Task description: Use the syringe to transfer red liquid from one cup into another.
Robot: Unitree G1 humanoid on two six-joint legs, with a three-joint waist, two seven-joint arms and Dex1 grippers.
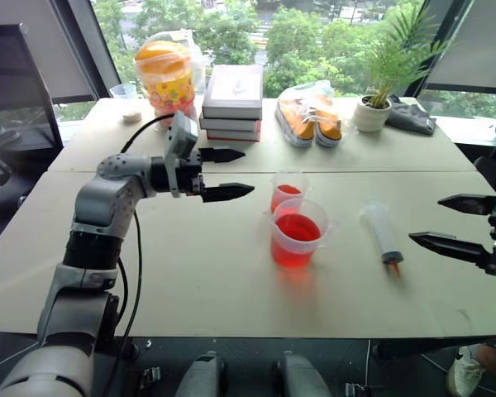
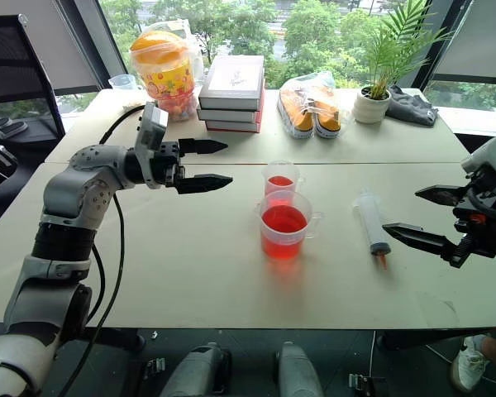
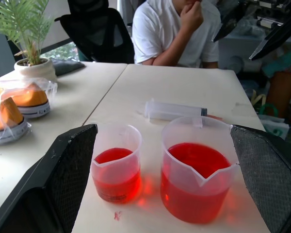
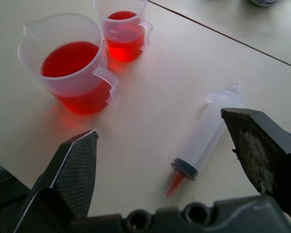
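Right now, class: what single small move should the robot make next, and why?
Probably lower the right gripper over the syringe and close on its barrel. The syringe lies flat on the table, untouched, and that gripper is open just beside it. The left gripper, also open, hovers to the left of the cups.

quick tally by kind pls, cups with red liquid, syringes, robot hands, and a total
cups of red liquid: 2 (large cup, small cup)
syringe: 1
robot hands: 2 (left hand, right hand), both open and empty
total: 5
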